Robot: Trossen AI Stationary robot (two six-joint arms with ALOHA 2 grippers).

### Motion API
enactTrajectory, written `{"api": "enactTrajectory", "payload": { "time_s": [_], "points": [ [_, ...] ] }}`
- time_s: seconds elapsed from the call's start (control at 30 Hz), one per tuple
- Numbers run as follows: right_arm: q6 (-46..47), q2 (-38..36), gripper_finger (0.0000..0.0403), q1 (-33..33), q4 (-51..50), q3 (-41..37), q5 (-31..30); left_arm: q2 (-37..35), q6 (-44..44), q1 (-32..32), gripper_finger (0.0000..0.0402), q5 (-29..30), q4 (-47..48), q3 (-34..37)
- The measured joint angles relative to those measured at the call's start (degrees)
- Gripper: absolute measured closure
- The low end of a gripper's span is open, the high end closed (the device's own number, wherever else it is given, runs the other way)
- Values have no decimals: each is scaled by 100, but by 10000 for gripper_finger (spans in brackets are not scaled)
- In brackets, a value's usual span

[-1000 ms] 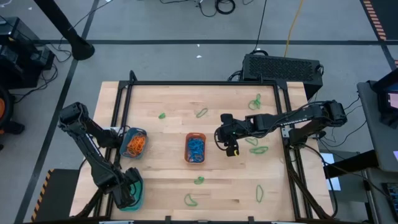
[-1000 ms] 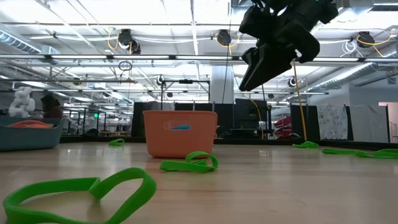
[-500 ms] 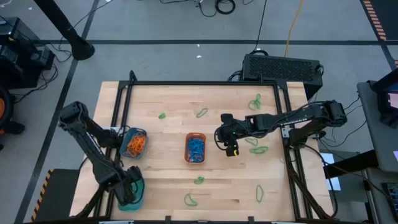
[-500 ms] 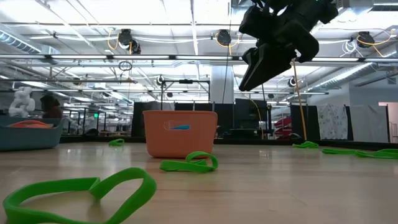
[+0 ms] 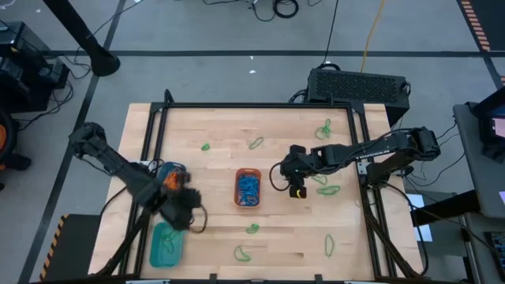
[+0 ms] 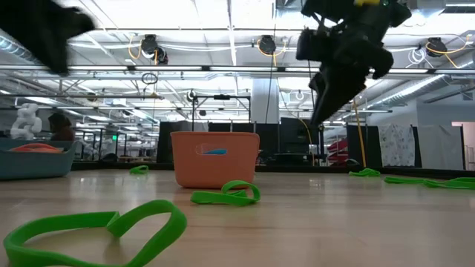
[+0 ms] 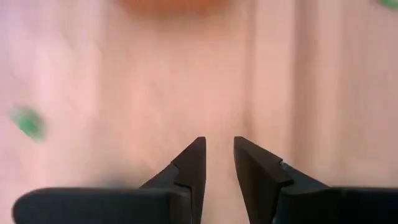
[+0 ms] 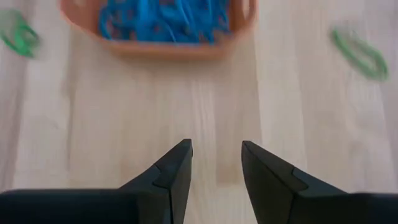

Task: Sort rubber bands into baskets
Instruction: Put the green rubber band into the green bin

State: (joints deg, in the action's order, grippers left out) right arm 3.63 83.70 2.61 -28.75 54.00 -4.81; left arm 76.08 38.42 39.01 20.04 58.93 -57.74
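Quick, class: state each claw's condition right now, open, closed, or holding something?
Left claw: open, holding nothing, over the wooden table.
Right claw: open, holding nothing, near the orange plastic basket.

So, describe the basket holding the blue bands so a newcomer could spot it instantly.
Look at the middle of the wooden table. There stands the orange basket, between the basket with orange bands and the right tool. Only it is filled with blue rubber bands.

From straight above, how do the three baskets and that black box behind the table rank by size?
1. Black box, clearly largest.
2. Teal rectangular basket.
3. Orange basket holding blue bands.
4. Blue-teal basket with orange bands, partly hidden by the left arm, so its place against the orange one is unsure.
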Motion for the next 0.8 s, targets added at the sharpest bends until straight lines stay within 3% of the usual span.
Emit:
{"api": "enactTrajectory", "payload": {
  "time_s": [0.17,0.37,0.5,0.6,0.8],
  "points": [
    [609,0,271,0,-715,0,-776,-220,-2508,-1109,311,289,-1264,0],
    [610,-357,271,-305,-1655,-6,-1010,-464,-4854,-2339,311,-256,-2774,386],
    [372,-1130,271,-1141,-1962,-41,-1025,-771,-5555,-3243,311,-1083,-3901,1141],
    [334,-1689,271,-1966,-1768,-252,-919,-1028,-5808,-3913,311,-1876,-5299,1894],
    [659,-2055,271,-3301,-1200,-997,-674,-1165,-5558,-4604,311,-2724,-8079,2916]
  ]
}}
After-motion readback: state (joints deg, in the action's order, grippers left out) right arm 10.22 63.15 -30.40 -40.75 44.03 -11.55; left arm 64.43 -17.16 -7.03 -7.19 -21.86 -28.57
